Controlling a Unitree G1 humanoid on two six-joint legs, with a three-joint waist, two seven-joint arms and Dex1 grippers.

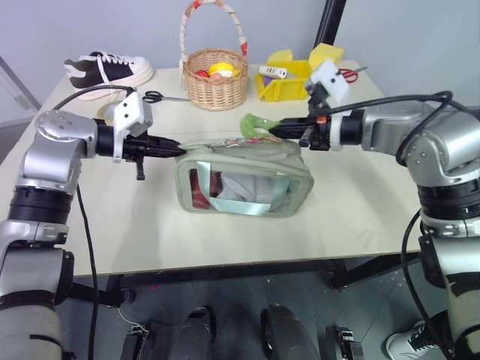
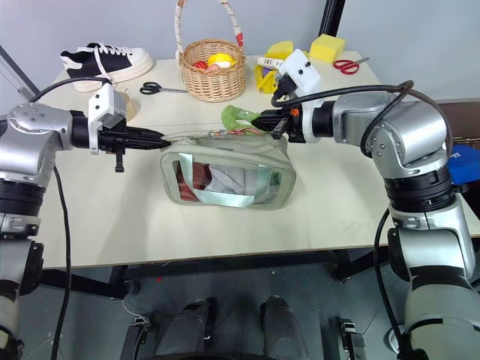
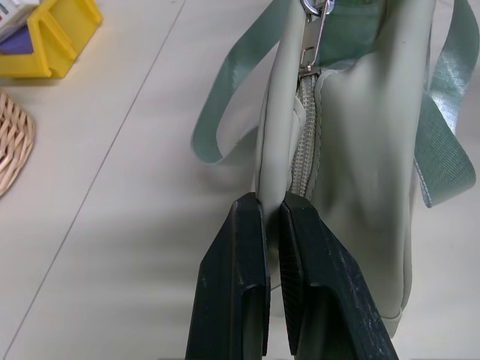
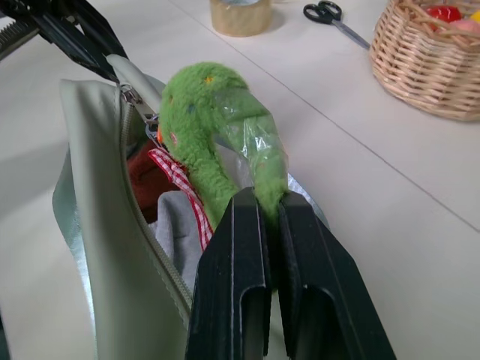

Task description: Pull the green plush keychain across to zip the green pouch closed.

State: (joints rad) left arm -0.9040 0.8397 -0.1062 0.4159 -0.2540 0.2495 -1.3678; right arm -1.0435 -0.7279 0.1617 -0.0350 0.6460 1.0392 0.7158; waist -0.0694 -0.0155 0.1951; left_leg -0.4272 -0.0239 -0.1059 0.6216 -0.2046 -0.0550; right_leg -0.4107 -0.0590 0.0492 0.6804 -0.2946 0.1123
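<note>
Pinching green plush keychain (image 4: 217, 127) between jaws

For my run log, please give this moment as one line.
left end effector: shut on pouch end | right end effector: shut on keychain | zipper: mostly open

No readable text, label, brand, number or sign can be made out on anything in these views.
</note>
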